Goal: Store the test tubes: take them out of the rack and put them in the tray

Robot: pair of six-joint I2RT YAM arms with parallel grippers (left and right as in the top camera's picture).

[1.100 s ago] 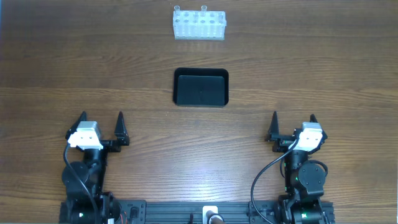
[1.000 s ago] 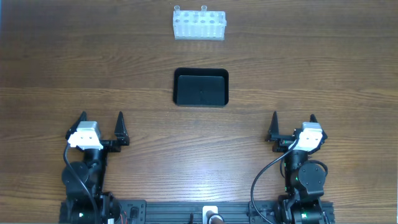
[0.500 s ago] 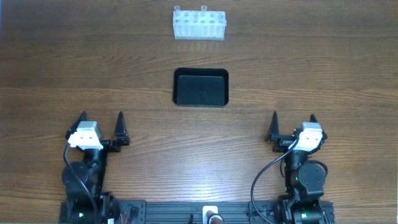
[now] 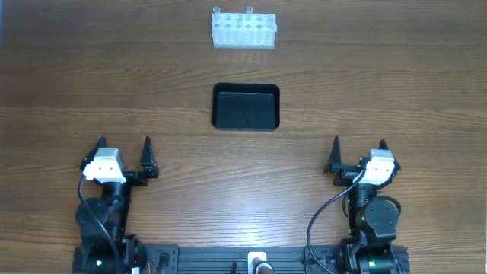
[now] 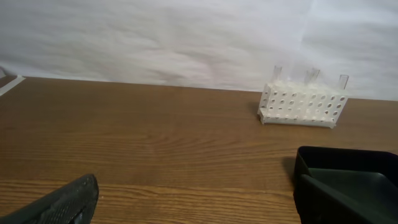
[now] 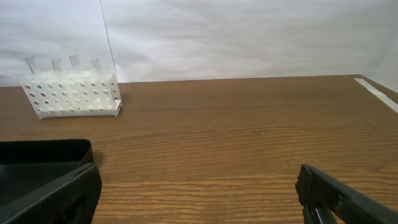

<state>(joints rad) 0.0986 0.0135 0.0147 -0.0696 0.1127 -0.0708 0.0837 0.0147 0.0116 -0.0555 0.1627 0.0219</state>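
Note:
A white test tube rack (image 4: 243, 30) stands at the far middle of the wooden table, with clear tubes (image 4: 216, 11) sticking up from it. The rack (image 5: 301, 106) shows in the left wrist view, and in the right wrist view the rack (image 6: 74, 93) holds several tubes (image 6: 56, 63). An empty black tray (image 4: 246, 90) lies between the rack and the arms. My left gripper (image 4: 123, 144) rests open near its base at the front left. At the front right, my right gripper (image 4: 359, 144) is open too. Neither holds anything, and both are far from the rack.
Bare wood lies on all sides of the tray and rack. A white wall (image 5: 155, 37) rises behind the table's far edge. A strip of pale tape (image 6: 376, 90) marks the table's right side.

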